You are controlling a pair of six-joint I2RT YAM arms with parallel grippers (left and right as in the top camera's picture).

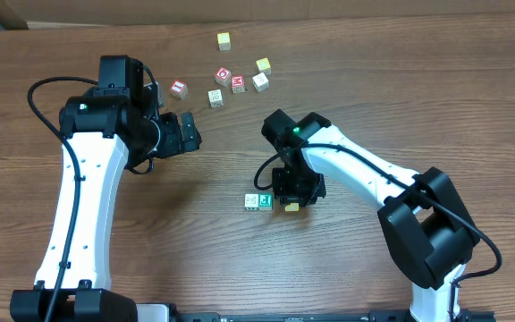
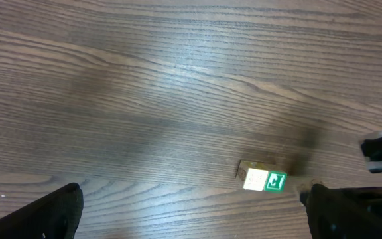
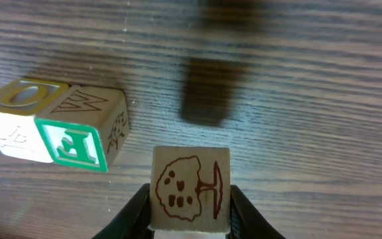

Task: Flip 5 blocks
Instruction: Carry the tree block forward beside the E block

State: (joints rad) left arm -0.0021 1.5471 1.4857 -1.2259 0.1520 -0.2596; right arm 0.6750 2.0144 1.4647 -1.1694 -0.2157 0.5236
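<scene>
1. Biggest worry is a drop mid-turn. My right gripper [image 3: 191,224] is closed partway on the tree block [image 3: 191,189], with one finger on each side face. It sits just beside the green block [image 3: 71,147], on my right-arm side. The shadow on the table [image 3: 323,79] suggests the tree block is lifted clear. My fingers catch only the near end of it, and most of it sticks out past the tips. If it pivots between the pads as I roll the wrist, it could slip out and land same face up, so no flip.

2. Next is knocking the neighbours. The green block touches a pale block [image 3: 12,129] on its left-arm side. If I set down too close, or swing a finger wide on release, I could shove or roll that pair.

3. Lesser risk is crowding. My left gripper [image 1: 191,134] has its jaws spread wide and holds nothing. It hangs well away from the green block, up toward the far edge on my left-arm side. If both arms reach for the green block together, they could clash.

4. Smallest is picking wrong. The red-faced block [image 1: 179,88] lies far beyond the green block, near two red-lettered blocks [image 1: 223,76]. They would be easy to confuse.
</scene>
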